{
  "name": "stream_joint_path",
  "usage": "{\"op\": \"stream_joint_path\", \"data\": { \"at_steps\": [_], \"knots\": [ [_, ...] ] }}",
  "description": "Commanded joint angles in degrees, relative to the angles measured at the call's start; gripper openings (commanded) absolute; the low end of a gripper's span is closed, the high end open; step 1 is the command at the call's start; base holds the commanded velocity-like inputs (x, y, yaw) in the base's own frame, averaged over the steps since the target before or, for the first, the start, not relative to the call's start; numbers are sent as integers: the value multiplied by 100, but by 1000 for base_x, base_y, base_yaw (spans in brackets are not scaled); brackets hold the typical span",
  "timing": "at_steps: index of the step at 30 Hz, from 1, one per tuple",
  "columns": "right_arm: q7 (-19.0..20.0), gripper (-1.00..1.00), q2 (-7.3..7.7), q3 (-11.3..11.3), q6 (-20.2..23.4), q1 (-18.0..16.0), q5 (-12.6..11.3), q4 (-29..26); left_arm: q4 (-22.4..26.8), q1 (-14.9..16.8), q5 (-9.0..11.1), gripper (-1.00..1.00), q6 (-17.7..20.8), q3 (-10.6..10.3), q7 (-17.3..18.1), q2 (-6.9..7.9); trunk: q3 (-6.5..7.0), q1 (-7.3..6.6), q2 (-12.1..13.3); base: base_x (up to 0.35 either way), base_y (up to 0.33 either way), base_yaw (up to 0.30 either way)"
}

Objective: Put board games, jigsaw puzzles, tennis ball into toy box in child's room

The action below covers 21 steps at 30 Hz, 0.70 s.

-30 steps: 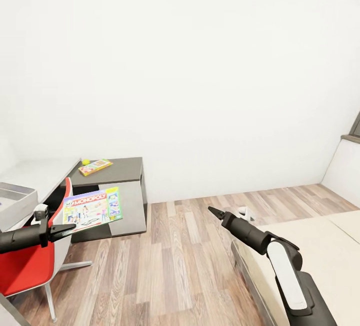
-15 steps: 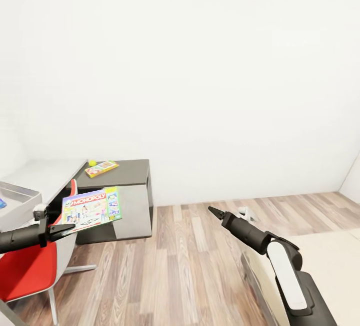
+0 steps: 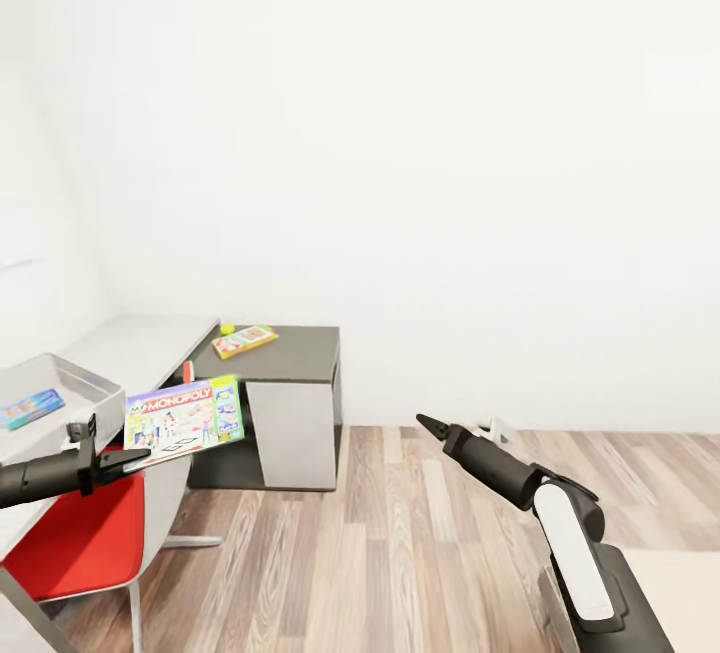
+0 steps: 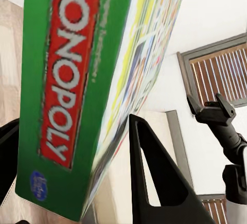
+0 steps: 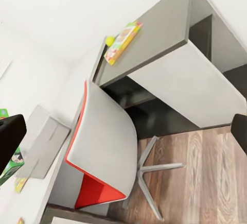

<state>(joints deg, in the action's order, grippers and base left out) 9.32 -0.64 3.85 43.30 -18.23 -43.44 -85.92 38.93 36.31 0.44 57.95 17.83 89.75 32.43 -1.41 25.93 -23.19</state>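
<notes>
My left gripper (image 3: 125, 457) is shut on the edge of a white-green Monopoly board game (image 3: 186, 417), held tilted in the air over the red chair. Close up, the box (image 4: 77, 80) sits between the fingers (image 4: 154, 183). The grey toy box (image 3: 85, 381) stands on the pale table (image 3: 150, 341) at the left, with a blue board game (image 3: 31, 408) inside. A yellow-edged board game (image 3: 245, 340) and the tennis ball (image 3: 227, 327) lie on the dark end of the desk, also seen as game (image 5: 122, 41) and ball (image 5: 109, 40). My right gripper (image 3: 424, 422) is open and empty over the floor.
A red and grey swivel chair (image 3: 85, 533) stands tucked at the desk, below my left arm; its back (image 5: 105, 141) faces the right wrist camera. Wood-plank floor (image 3: 400, 533) spreads ahead. A cream bed corner (image 3: 685, 593) lies at lower right. White walls close the room.
The camera has turned left, so the desk slid right in view and the toy box with the blue game came in. Both arms keep their pose, the Monopoly box still gripped.
</notes>
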Motion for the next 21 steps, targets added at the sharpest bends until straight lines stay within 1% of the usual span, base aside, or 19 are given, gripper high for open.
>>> {"op": "stream_joint_path", "data": {
  "at_steps": [1,12,15,21],
  "knots": [
    [34,100,-6,19,38,-5,20,-3,0,8,9,-100,58,1,25,0,-13,7,-13,334,0,291],
    [41,100,-6,20,38,-5,20,-1,0,8,9,-100,58,1,25,0,-13,7,-13,334,0,281],
    [49,100,-2,20,38,-5,20,-3,-1,8,9,-100,58,1,25,0,-13,7,-13,334,0,90],
    [78,100,2,25,41,-5,20,-35,-8,8,9,-100,58,2,25,2,-13,7,-13,334,0,14]
  ]
}}
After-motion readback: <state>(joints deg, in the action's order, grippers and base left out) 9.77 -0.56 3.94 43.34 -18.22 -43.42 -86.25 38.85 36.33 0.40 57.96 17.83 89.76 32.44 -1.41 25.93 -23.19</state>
